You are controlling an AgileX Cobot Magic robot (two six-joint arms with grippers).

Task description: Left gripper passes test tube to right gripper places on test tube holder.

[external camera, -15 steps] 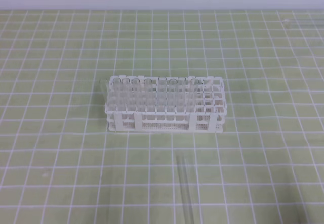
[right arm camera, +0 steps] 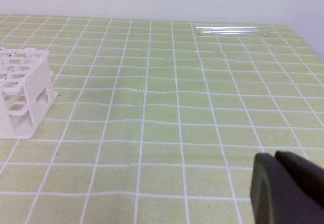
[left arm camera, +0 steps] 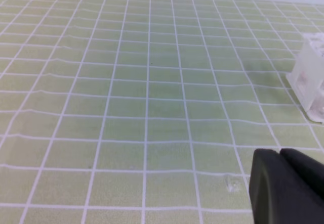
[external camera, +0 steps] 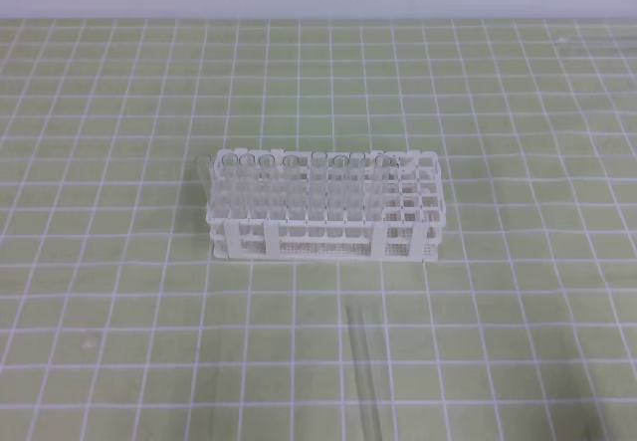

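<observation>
Only the high view shows the test tube (external camera: 363, 371) lying on the green grid mat (external camera: 119, 292) before the test tube holder (external camera: 323, 207), while wrist views show left gripper (left arm camera: 281, 155) and right gripper (right arm camera: 276, 158) closed, empty, over open mat.

**Green gridded table with a rack and loose tubes**

The table (external camera: 119, 292) is covered by a pale green mat ruled with white lines into squares, and it fills almost the whole exterior high view up to a pale wall along the top edge. The test tube holder (external camera: 323, 207) stands on it just above the middle of the frame, long side facing the camera, with clear tubes upright in its left and middle holes. A test tube (external camera: 363, 371) lies flat on the mat below the rack, near the bottom centre, pointing roughly up and down the frame. In the right wrist view another clear tube (right arm camera: 230, 30) lies at the upper right, close to the mat's far edge.
</observation>
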